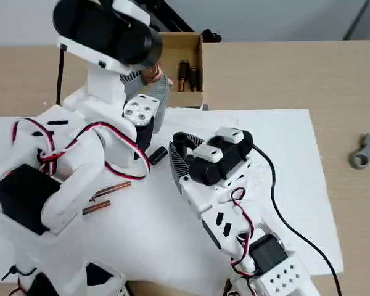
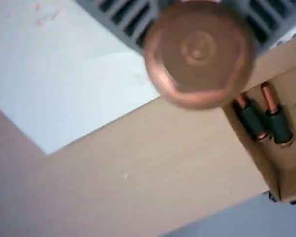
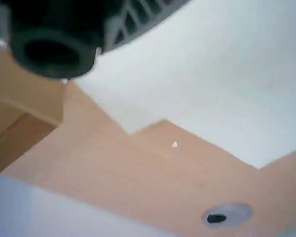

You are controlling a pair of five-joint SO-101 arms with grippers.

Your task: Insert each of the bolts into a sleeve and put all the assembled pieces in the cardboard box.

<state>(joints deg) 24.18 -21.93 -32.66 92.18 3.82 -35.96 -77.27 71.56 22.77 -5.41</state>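
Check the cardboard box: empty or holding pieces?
Not empty: two assembled pieces lie side by side inside the cardboard box.

tbl (image 1: 283,68): light wood | white board (image 1: 277,142) on top | wall (image 1: 265,18): pale grey, bkgd

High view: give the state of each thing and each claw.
Left claw: shut on bolt, beside the box.
Right claw: shut on sleeve.
Box: open, two assembled pieces inside.
Loose bolts: two, bare, lying on the sheet.
Loose sleeve: empty, lying on the sheet.
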